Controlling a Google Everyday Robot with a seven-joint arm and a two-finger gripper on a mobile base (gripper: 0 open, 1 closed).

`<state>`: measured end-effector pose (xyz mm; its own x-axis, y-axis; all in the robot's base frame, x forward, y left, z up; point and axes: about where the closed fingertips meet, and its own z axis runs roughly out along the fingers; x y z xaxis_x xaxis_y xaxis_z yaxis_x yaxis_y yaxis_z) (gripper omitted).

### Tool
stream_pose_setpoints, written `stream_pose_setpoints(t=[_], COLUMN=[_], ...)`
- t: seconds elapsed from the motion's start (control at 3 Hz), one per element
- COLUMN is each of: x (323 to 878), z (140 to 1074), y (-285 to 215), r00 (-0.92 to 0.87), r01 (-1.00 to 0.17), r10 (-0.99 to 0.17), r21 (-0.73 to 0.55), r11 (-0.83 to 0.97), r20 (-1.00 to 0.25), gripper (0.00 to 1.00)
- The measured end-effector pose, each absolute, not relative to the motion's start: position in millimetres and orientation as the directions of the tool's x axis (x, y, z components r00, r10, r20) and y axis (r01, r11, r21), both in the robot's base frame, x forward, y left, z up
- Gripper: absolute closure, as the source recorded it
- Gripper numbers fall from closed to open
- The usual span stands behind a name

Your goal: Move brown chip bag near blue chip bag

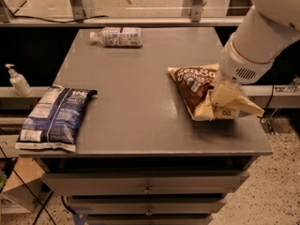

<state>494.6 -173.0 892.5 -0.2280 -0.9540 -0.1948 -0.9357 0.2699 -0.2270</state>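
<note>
The brown chip bag [194, 86], dark brown with cream-yellow edges and white lettering, lies on the right part of the grey table [140, 78]. My gripper [226, 100], under the white arm, is at the bag's right near corner and shut on its cream-yellow edge, which is lifted a little. The blue chip bag [56, 116] lies flat at the table's front left, overhanging the left edge, far from the brown bag.
A white-labelled plastic bottle [117, 35] lies on its side at the table's back left. A pump bottle [18, 80] stands on a shelf left of the table. Drawers [147, 186] sit below the tabletop. A rail [140, 20] runs behind the table.
</note>
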Motion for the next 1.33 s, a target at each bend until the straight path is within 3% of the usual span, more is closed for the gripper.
stream_pose_setpoints(t=[0.33, 1.0, 1.33], x=[495, 493, 492], z=[924, 931, 934], y=[-134, -122, -91], r00=[-0.103, -0.071, -0.016], r01=[-0.949, -0.953, -0.956], r10=[-0.965, -0.958, -0.944], r21=[-0.266, -0.266, -0.271], r11=[0.168, 0.147, 0.111], r20=[-0.24, -0.277, -0.33], gripper=[1.0, 1.0, 1.0])
